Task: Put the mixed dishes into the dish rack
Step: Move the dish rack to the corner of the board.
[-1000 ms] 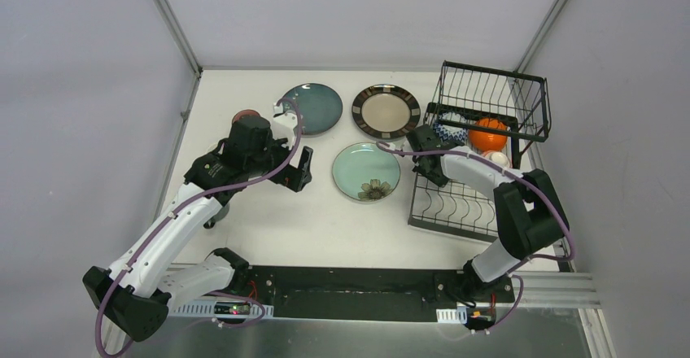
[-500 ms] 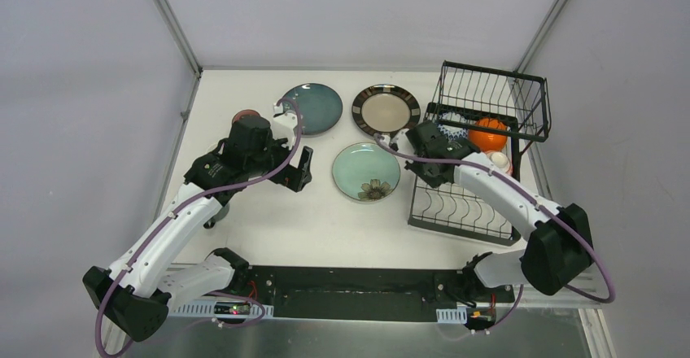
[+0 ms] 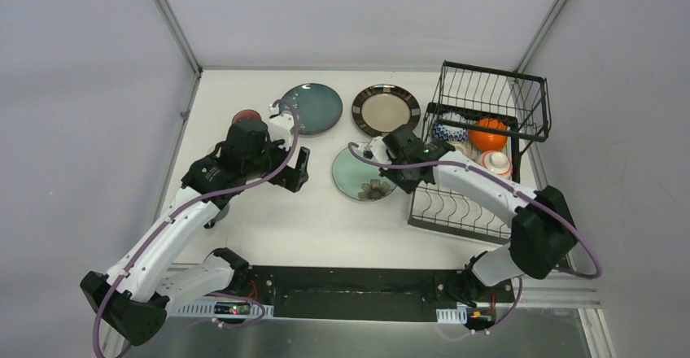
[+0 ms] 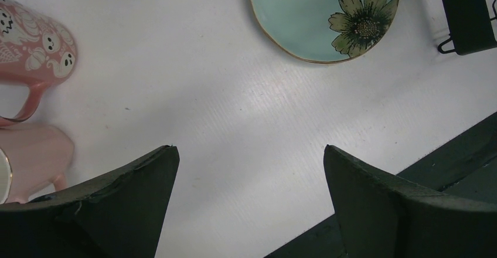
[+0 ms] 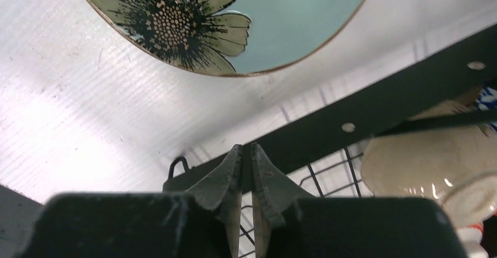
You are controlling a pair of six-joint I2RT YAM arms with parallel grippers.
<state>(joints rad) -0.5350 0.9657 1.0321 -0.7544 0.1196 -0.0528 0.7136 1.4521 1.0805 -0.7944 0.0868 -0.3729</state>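
dish rack stands just beside the mint green plate. right gripper hovers between them, jaws pinched together and empty; left gripper gapes wide.

Table: white sheet, finely ribbed like corrugated plastic, matt with a faint sheen.
Mint green plate: glazed ceramic, smooth and glossy, with a thin metallic-looking rim line.
Pink cup: smooth, satin, printed pattern.
Dish rack: black coated metal, wire plus a flat riveted bar, low gloss.
White bowl: cream glaze, bright highlights.
Left gripper: fingers matt black, plastic-looking, edges scuffed.
Right gripper: fingers dark grey, matt.
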